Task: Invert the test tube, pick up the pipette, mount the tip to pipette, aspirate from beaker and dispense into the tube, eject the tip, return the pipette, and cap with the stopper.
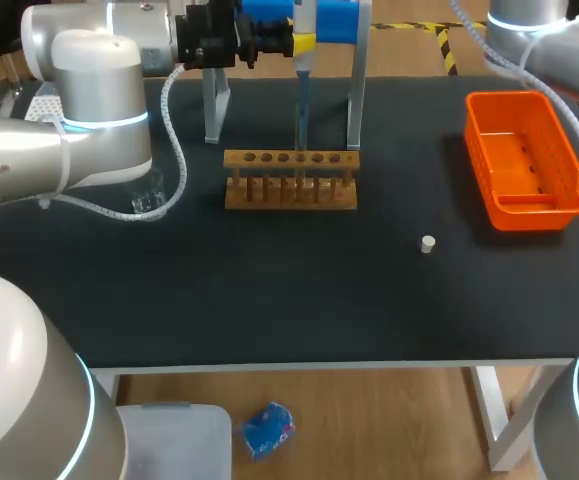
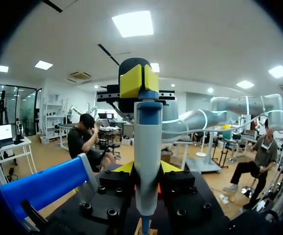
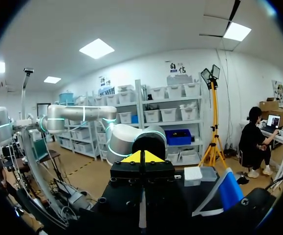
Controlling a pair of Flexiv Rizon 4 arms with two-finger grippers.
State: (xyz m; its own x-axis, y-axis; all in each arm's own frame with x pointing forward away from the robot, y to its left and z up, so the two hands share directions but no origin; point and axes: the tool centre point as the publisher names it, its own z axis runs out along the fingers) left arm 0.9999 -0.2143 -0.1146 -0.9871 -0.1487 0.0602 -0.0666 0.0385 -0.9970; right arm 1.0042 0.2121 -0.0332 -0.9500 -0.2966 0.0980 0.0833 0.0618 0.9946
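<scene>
Head view takes in the dark surface (image 1: 269,300) with the left arm (image 1: 89,130) reaching across its far side, while the right arm (image 1: 529,25) shows at the far right corner. Near that corner sits an orange basket (image 1: 522,205). The wooden rack (image 1: 291,195) stands at centre, just in front of the grey stand (image 1: 355,100). The pipette (image 1: 302,90) hangs upright over the rack, its thin lower end down at the row of holes. I cannot make out a tube there.

The left hand (image 2: 146,171) is pinching the pipette body from both sides. The right hand (image 3: 142,157) has its fingers pressed together on nothing. What may be the beaker (image 1: 147,198) sits close under the left elbow. The stopper (image 1: 427,244) lies alone between the rack and the basket.

The main risk is that a slightly off-line move would jam the tip against the rack or any tube in it and knock or tilt it. A swing of the elbow could also knock the beaker, and a loose pinch would let the pipette tilt.
</scene>
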